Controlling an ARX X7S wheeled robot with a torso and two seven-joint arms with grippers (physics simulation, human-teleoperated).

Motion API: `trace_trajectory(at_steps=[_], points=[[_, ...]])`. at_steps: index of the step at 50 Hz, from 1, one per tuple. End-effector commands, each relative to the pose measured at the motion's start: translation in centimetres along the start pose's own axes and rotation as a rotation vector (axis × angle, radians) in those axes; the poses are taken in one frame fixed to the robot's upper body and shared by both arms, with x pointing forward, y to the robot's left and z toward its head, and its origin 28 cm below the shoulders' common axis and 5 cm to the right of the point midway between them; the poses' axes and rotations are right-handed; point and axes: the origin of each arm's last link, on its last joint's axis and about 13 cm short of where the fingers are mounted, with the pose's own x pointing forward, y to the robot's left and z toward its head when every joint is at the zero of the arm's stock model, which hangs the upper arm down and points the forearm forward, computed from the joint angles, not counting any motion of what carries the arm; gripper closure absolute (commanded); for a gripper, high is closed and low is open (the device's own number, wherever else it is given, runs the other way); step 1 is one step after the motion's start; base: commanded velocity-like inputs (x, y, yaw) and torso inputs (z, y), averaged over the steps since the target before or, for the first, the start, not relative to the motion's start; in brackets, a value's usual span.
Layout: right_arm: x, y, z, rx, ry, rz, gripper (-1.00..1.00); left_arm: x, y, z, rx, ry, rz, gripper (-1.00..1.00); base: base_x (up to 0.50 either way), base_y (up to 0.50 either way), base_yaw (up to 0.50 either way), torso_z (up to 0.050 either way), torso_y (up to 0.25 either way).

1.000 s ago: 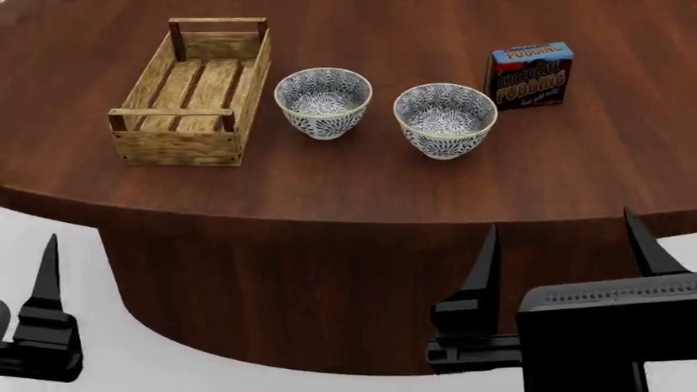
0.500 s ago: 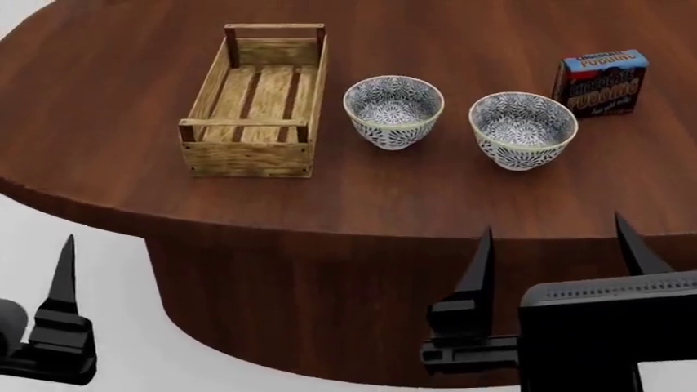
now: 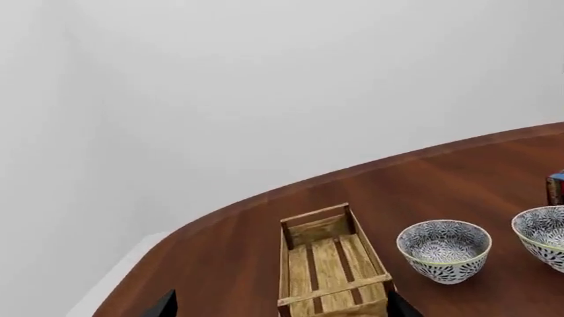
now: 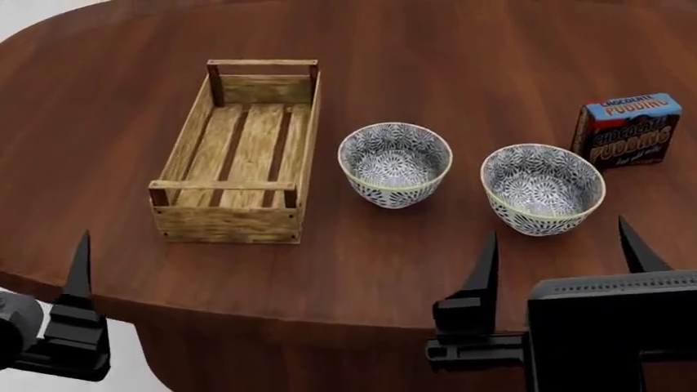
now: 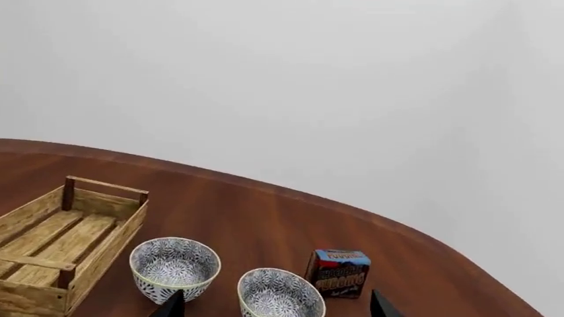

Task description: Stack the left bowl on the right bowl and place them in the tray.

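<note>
Your left end effector [image 4: 82, 269] hung low at the near left, off the near edge of the counter [image 4: 458, 73]. Only one of its dark fingers showed in the head view, but the left wrist view caught two fingertips set wide apart at the frame's lower edge, so it was released and grasping nothing. Your right end effector [image 4: 557, 257] sat at the near right, over the counter's near edge, with its two pointed fingers spread wide and nothing between them.

The tray [image 4: 185, 147] lay on the left part of the round dark-wood counter, its long side running near to far, with nothing in it. Just to its right stood the left bowl [image 4: 394, 163], upright, patterned blue and white, close to the tray's right plank but apart from it. The right bowl [image 4: 543, 188] stood to the right of that one and slightly nearer to you, also upright, with a clear gap between the two. Neither bowl was stacked and neither was touched by an end effector.

Farther right and a little beyond the right bowl stood a chocolate pudding box [image 4: 628, 131], upright, apart from the bowl.
</note>
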Motion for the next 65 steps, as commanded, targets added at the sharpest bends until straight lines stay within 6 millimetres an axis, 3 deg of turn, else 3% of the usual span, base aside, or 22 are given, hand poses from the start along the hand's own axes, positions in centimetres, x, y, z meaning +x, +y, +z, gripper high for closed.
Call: trace_trajectory(at_steps=[1,65], points=[[-0.1,0.0,-0.2,0.001,0.005,0.002,-1.0,0.0,0.0,-0.1,-0.003,-0.002,-0.004,-1.0,0.5,0.0,0.0,0.0,0.0],[-0.1,0.3,-1.3,-0.01,0.038,0.012,-1.0,-0.1,-0.1,0.0,-0.007,-0.014,-0.012,-1.0,0.5,0.02,0.0,0.0,0.001]])
